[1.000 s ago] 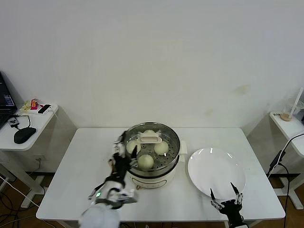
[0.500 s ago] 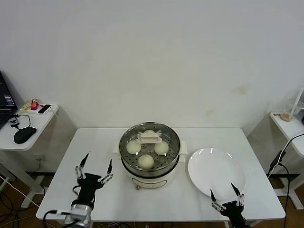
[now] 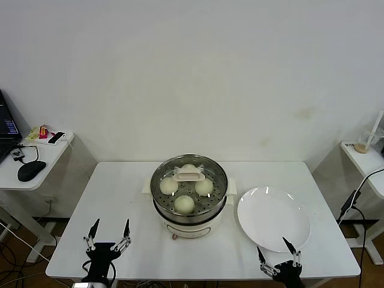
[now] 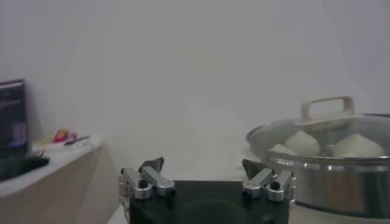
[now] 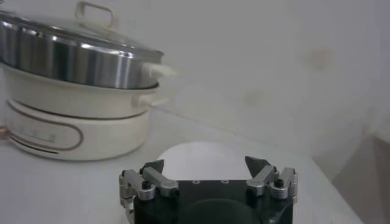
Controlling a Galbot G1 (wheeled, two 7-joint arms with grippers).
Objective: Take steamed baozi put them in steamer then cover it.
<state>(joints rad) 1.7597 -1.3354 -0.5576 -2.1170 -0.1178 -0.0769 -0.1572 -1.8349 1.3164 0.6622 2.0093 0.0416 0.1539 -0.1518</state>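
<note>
On the white table [image 3: 120, 192] before a plain wall, the steamer [image 3: 189, 207] stood with its cover [image 3: 188, 180] on and the baozi [image 3: 183, 204] inside. The left gripper [image 3: 108, 231] and right gripper [image 3: 278, 254] hung spread and empty at the near edge, the right one just beside the bare plate [image 3: 273, 218].

1. The steamer [image 5: 79, 61] stands on the table [image 5: 73, 195], its steel pot above a cream base.
2. The cover [image 5: 73, 30] sits on the steamer.
3. The right gripper [image 5: 207, 173], jaws spread, empty, is at the table's near edge, beside a white plate [image 5: 195, 158].
</note>
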